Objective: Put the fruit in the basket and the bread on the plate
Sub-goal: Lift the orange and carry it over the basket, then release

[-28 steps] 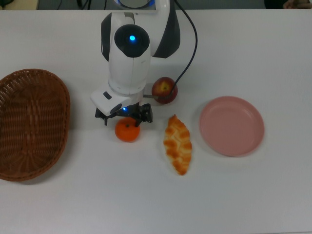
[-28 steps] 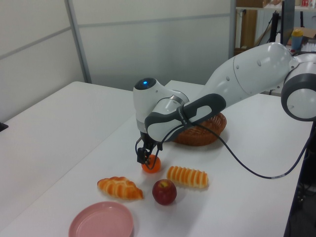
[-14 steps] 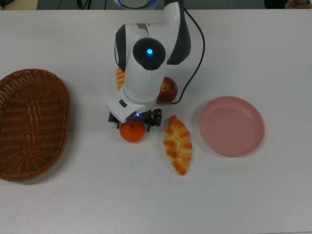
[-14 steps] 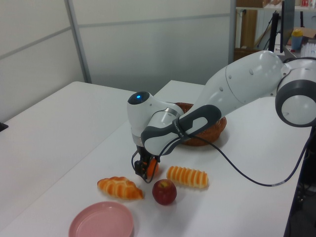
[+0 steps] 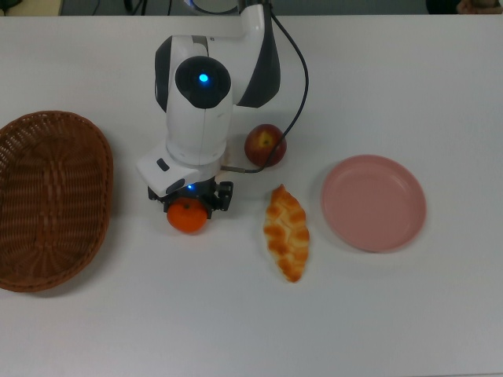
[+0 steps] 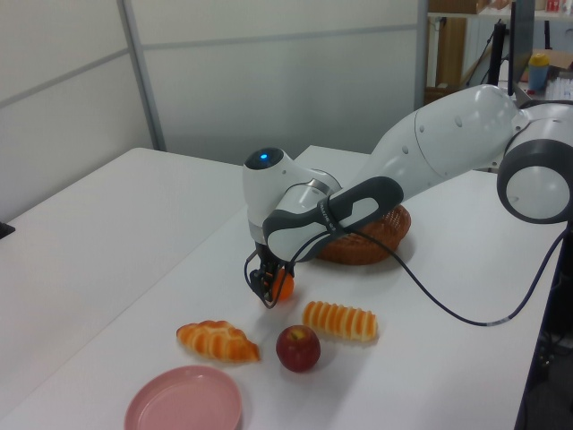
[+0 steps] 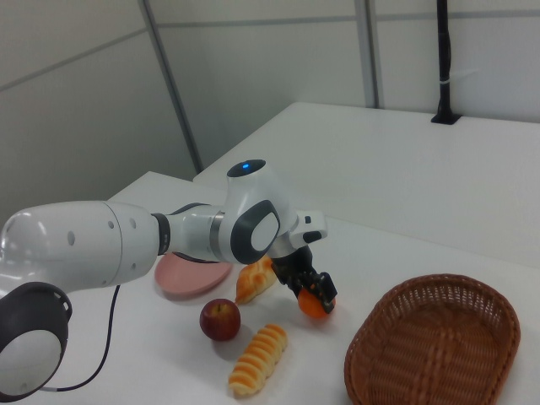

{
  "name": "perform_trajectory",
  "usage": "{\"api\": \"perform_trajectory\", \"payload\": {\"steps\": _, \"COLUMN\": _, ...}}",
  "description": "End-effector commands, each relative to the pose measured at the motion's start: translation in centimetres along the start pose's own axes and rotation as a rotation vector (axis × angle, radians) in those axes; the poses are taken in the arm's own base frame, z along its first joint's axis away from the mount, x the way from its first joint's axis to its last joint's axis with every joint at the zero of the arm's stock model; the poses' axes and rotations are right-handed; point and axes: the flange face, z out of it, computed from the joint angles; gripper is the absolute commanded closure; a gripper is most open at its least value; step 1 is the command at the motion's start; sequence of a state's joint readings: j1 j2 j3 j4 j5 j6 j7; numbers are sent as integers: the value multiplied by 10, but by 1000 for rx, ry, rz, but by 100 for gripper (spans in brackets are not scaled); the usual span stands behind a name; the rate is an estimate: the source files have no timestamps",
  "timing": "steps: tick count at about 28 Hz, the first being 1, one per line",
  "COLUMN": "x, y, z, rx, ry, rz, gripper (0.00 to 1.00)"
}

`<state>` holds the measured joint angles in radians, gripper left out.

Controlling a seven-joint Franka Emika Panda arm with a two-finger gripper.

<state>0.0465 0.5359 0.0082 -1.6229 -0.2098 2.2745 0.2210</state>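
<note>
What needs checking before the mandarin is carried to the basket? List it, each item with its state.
1. Gripper closed on the mandarin: ok, fingers on both sides of it in the left view.
2. Mandarin lifted off the table: not yet, still on the surface in the left and right views.
3. Basket free to receive fruit: ok, nothing lies in it.
4. Table between mandarin and basket in the top view: ok, bare.
5. Apple and plaited loaf out of the path: ok, both lie on the top view's right of the gripper.
6. Grip firm enough for travel: cannot tell.

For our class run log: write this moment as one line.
gripper: shut on mandarin | not yet lifted | apple, loaves: table | plate: bare
</note>
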Motion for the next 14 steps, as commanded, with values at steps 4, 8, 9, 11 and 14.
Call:
{"api": "perform_trajectory", "payload": {"steps": 4, "x": 6, "y": 9, "z": -53, "rx": 49, "ry": 75, "rz": 69, "gripper": 98}}
{"api": "perform_trajectory", "payload": {"steps": 8, "x": 8, "y": 39, "z": -92, "rx": 85, "ry": 113, "rz": 146, "gripper": 98}}
{"api": "perform_trajectory", "payload": {"steps": 9, "x": 8, "y": 44, "z": -98, "rx": 84, "ry": 119, "rz": 154, "gripper": 98}}
{"api": "perform_trajectory", "payload": {"steps": 11, "x": 7, "y": 73, "z": -112, "rx": 70, "ry": 122, "rz": 193, "gripper": 98}}
{"api": "perform_trajectory", "payload": {"steps": 14, "x": 9, "y": 105, "z": -118, "rx": 51, "ry": 128, "rz": 238, "gripper": 97}}
